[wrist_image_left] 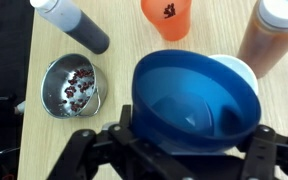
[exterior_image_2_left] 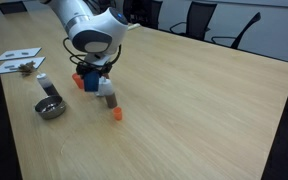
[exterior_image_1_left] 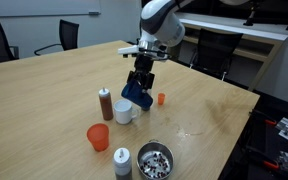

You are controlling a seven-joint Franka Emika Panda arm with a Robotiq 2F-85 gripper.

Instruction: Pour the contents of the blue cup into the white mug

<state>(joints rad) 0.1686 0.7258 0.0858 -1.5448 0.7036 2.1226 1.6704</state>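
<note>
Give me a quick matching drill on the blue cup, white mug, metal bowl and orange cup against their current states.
Things:
1. blue cup
2. white mug
3. metal bowl
4. orange cup

States:
a. holds small pieces
b. tilted in the tool
c. upright, off to the side
d. just below the tilted rim

Pairs: 1-b, 2-d, 3-a, 4-c.
</note>
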